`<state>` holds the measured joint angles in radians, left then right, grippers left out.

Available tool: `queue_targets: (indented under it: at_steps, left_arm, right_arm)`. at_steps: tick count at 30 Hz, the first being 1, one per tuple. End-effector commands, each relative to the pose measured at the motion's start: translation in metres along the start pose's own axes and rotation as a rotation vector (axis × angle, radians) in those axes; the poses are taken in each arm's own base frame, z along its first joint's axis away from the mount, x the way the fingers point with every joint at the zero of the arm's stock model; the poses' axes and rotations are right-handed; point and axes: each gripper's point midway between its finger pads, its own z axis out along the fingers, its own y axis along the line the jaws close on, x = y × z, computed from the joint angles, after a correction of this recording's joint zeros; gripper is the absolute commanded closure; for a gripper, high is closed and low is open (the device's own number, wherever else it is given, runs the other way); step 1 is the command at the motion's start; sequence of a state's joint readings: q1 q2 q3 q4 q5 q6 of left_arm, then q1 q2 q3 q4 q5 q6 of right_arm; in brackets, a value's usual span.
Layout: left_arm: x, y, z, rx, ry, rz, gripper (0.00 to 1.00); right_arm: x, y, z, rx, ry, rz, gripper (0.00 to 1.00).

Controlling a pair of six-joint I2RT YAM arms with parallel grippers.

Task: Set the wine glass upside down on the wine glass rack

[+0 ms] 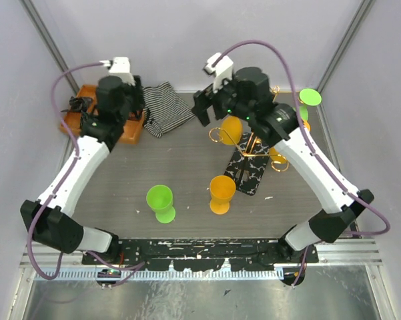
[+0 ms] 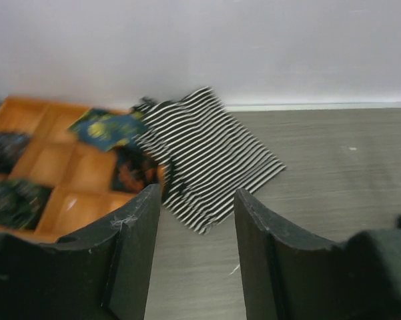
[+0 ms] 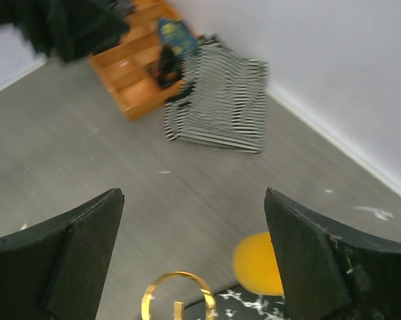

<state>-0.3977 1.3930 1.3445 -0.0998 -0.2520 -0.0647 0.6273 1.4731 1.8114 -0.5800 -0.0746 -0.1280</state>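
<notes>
Our right pincer (image 3: 193, 197) gapes wide and empty above the wine glass rack (image 1: 245, 173), where orange and green glasses hang already. Our left pincer (image 2: 198, 195) is parted, idle. Next, we judge, comes a descent to the upright orange wine glass (image 1: 221, 193) beside the base.

Left arm (image 1: 87, 157), right arm (image 1: 313, 167): white link shells, black joint housings. Purple cable (image 1: 77, 67) looped along each. White camera block (image 1: 122, 65) at each wrist. Left hand (image 2: 197, 207), right hand (image 3: 193, 200): two matte-black fingers (image 2: 137, 247), scuffed edges.
</notes>
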Motion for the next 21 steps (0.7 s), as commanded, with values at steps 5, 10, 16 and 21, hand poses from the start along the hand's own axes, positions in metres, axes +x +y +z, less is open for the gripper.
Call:
queue_targets:
  at_steps: [5,10,16,21]
  left_arm:
    - [0.040,0.070,-0.045,-0.191,0.306,-0.172,0.39]
    - [0.031,0.074,-0.058,-0.194,0.277,-0.213,0.34]
    - [0.042,0.075,-0.063,-0.197,0.292,-0.216,0.34]
    - [0.045,0.074,-0.075,-0.193,0.274,-0.247,0.34]
  right_arm:
    - [0.023,0.111,0.012,-0.340,0.076,-0.009,0.09]
    - [0.058,0.144,0.014,-0.435,0.171,-0.021,0.12]
    - [0.100,0.182,0.009,-0.526,0.323,-0.083,0.18]
    - [0.133,0.199,0.013,-0.539,0.439,-0.101,0.22]
